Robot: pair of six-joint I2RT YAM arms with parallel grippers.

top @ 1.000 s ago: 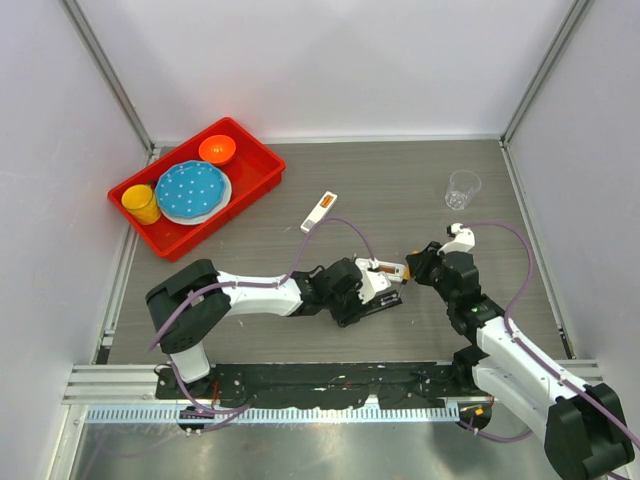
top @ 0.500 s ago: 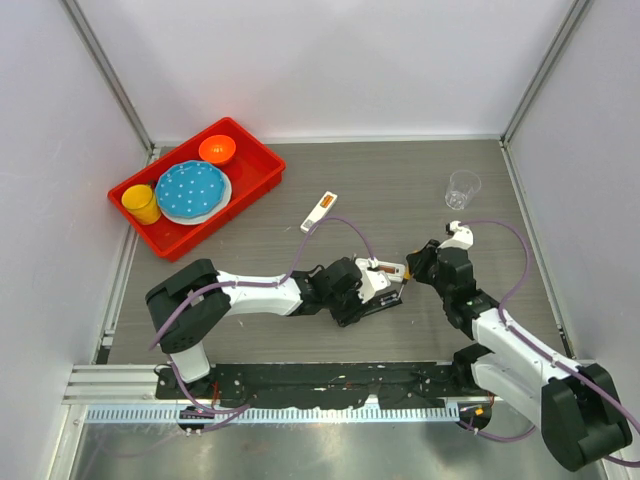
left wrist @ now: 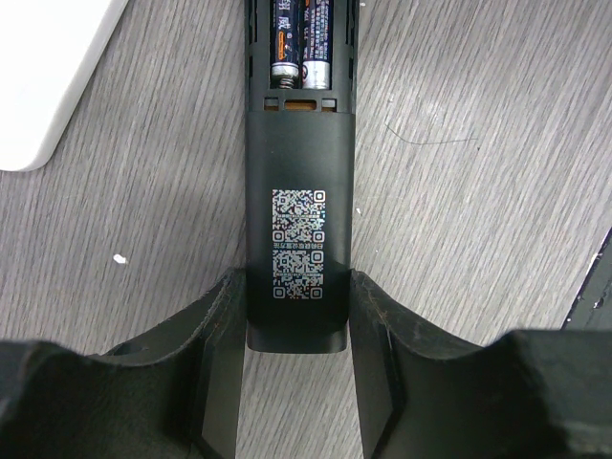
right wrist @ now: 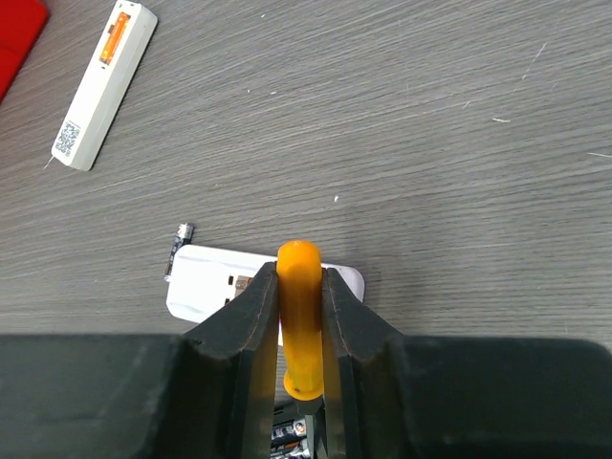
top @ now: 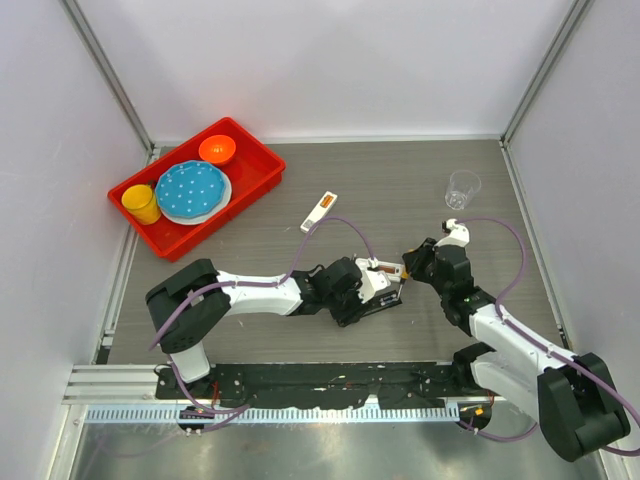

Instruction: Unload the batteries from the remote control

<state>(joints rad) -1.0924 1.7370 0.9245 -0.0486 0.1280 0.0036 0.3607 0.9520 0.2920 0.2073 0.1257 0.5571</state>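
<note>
My left gripper [left wrist: 298, 296] is shut on the end of a black remote control [left wrist: 298, 172] that lies on the table, QR label up. Its battery compartment is open, and two dark batteries with orange bands [left wrist: 304, 38] sit in it. My right gripper [right wrist: 300, 287] is shut on an orange-handled screwdriver [right wrist: 300, 325], with the tip pointing down at the batteries [right wrist: 292, 438]. In the top view the two grippers, left [top: 385, 290] and right [top: 412, 268], meet at mid-table.
An open white remote [right wrist: 263, 282] lies just beyond the screwdriver, with a small loose battery [right wrist: 179, 244] at its left end. Another white remote with orange batteries [top: 320, 211] lies farther back. A red tray [top: 255, 150] of dishes is at the back left, and a clear cup [top: 462, 188] at the back right.
My right gripper has shifted slightly left toward the black remote, with the screwdriver still in it. The left arm and the remote have not moved.
</note>
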